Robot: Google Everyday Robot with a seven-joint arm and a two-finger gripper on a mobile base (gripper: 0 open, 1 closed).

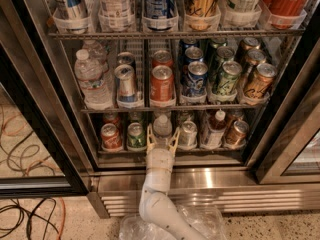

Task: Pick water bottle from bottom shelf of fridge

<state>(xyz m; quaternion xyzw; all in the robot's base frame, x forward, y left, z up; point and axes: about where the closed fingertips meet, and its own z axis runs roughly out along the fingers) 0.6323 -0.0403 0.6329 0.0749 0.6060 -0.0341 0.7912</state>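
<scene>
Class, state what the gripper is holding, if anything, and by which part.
Nothing is clearly held: the gripper, open at the bottom shelf, straddles the water bottle around its lower body; whether its fingers touch it cannot be told.

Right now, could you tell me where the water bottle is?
In the camera view, the water bottle stands left of centre on the bottom shelf, between a green can and a silver can, with the gripper open around it.

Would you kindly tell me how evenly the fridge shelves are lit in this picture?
Camera view: upper racks bright; the bottom shelf is darkest, shadowing the water bottle; the gripper, open around it, shows pale against that shadow.
</scene>
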